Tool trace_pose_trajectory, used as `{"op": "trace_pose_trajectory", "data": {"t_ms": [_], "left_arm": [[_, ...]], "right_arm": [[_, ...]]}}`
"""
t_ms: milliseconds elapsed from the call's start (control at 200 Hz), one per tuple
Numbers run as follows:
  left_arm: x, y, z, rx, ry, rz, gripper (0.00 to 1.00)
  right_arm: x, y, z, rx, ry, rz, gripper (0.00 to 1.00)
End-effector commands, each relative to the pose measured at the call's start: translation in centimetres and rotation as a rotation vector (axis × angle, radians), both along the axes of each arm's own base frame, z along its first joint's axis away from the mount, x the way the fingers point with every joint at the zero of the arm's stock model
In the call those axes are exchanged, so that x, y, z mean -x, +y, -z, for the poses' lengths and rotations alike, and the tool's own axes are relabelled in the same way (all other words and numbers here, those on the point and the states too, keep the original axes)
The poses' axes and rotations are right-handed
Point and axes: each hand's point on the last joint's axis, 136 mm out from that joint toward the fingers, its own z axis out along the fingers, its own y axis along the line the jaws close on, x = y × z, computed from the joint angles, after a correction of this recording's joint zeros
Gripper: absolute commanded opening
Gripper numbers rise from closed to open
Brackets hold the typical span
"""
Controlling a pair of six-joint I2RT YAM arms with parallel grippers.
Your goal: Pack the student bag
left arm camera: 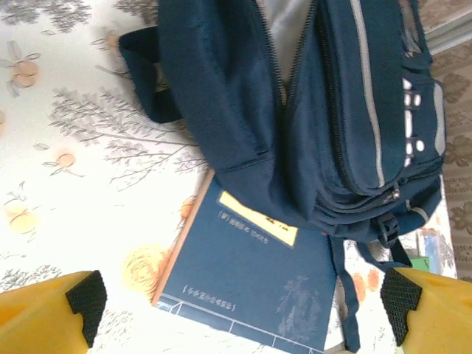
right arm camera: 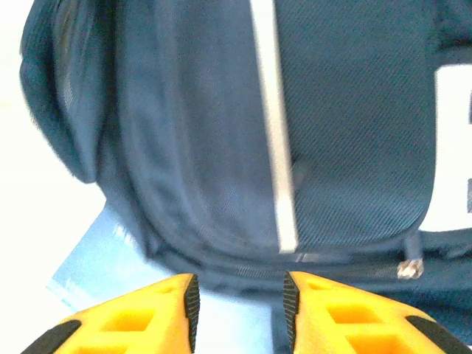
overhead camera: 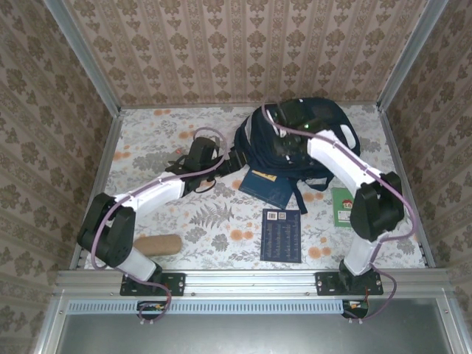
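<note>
On the floral-patterned counter [overhead camera: 147, 140], the large navy-blue fabric student bag [overhead camera: 295, 140] lies toward the far side, its zip gaping, probably ready for loading, a flat blue book [left arm camera: 251, 273] tucked under its edge, the left hand [left arm camera: 243, 302] spread wide beside it, the right hand [right arm camera: 240, 306] narrowly parted, empty, close over its striped front.

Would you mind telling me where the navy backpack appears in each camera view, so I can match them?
Top external: student bag, far centre-right.
Left wrist: upper centre and right.
Right wrist: close up, across the upper frame.
Shared landmark: the blue book tucked under its edge.
</note>
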Motion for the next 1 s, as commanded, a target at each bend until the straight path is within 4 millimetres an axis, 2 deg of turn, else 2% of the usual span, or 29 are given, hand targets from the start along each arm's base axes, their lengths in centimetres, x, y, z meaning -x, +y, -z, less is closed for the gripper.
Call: {"op": "trace_pose_trajectory", "data": {"t_ms": [0, 120, 300, 470, 595, 745, 885, 995], "left_arm": [[0.9, 1.8, -0.5, -0.062, -0.037, -0.025, 1.0], [1.4, 3.8, -0.8, -0.095, -0.055, -0.087, 1.0], [2.3, 5.4, -1.4, -0.104, -0.077, -0.118, 1.0], [2.9, 6.9, -1.2, -0.06, -0.057, -0.171, 1.0], [3.3, 7.8, -0.8, -0.045, -0.019, -0.194, 1.0], [3.8, 8.5, -0.5, -0.066, -0.007, -0.196, 1.0], [4.0, 8.9, -0.4, -0.068, -0.002, -0.205, 0.99], [4.2, 9.0, -0.1, -0.063, 0.005, -0.21, 0.99]], "right_arm": [[1.8, 1.1, 1.9, -0.005, -0.01, -0.03, 0.34], [3.9, 1.6, 6.1, 0.02, 0.087, -0.044, 0.21], [5.3, 1.5, 10.9, 0.051, 0.169, -0.037, 0.21], [6.0, 3.2, 13.5, 0.058, 0.223, -0.056, 0.21], [6.5, 5.9, 14.8, 0.022, 0.266, -0.077, 0.21], [6.9, 10.3, 15.5, -0.01, 0.287, -0.138, 0.21], [6.9, 14.4, 15.4, -0.055, 0.303, -0.187, 0.21], [6.8, 17.5, 14.5, -0.124, 0.314, -0.213, 0.21]]}}
